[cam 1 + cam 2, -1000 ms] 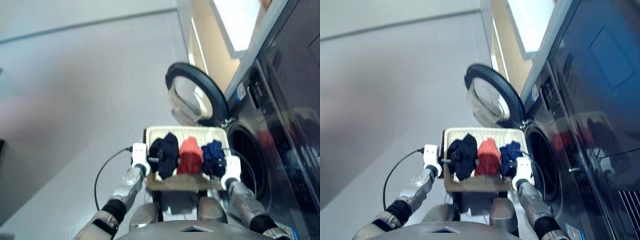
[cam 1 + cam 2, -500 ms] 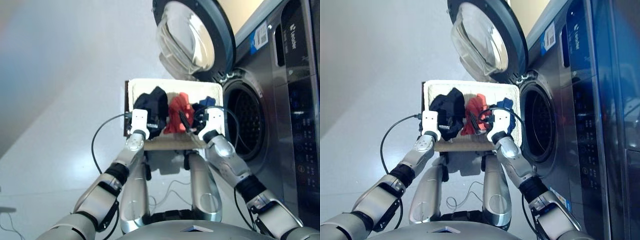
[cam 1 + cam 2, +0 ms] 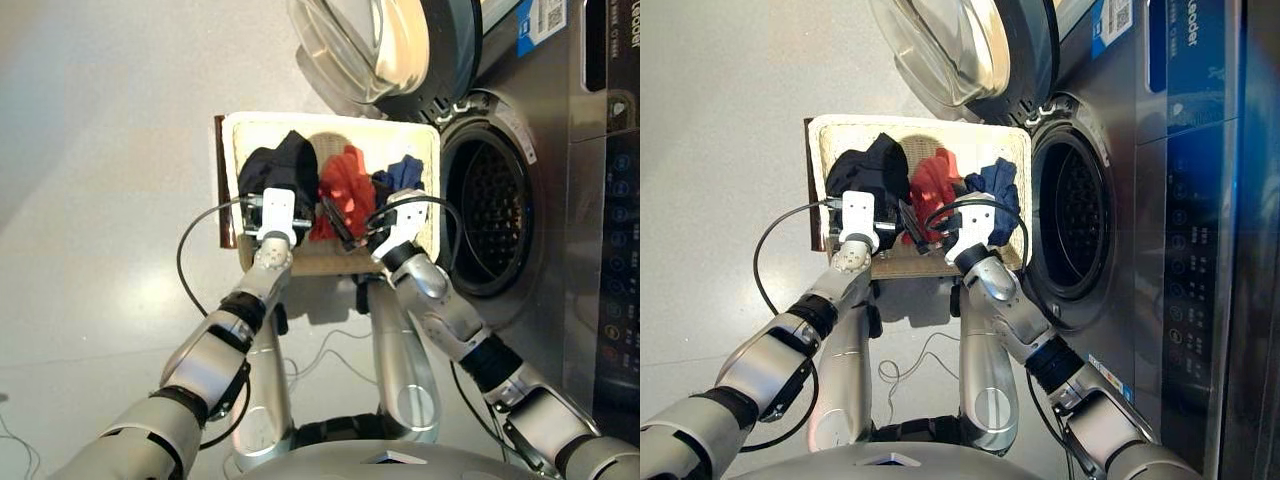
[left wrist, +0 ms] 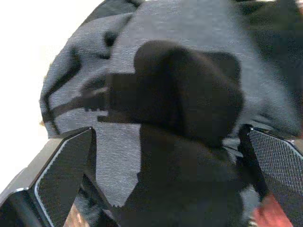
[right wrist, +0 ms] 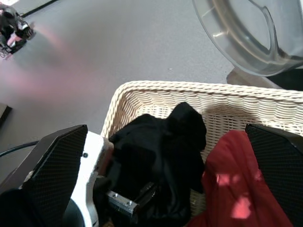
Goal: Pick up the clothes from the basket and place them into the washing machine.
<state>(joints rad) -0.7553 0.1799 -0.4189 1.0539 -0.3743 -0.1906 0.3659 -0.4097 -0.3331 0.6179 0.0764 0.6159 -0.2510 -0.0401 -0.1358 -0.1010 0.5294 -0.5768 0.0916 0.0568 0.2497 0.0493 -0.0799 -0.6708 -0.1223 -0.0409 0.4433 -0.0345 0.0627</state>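
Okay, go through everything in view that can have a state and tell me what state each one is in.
Washing machine: door swung wide open, drum looks empty.
Basket: holds all three garments.
Black garment: in basket, left gripper open around it.
Coral-red garment: in basket, untouched.
Navy garment: in basket, untouched.
Right gripper: open, empty.

A pale cream woven basket is seen holding a black garment, a coral-red garment and a navy blue garment. The washing machine is coloured dark grey, marked with a blue sticker.
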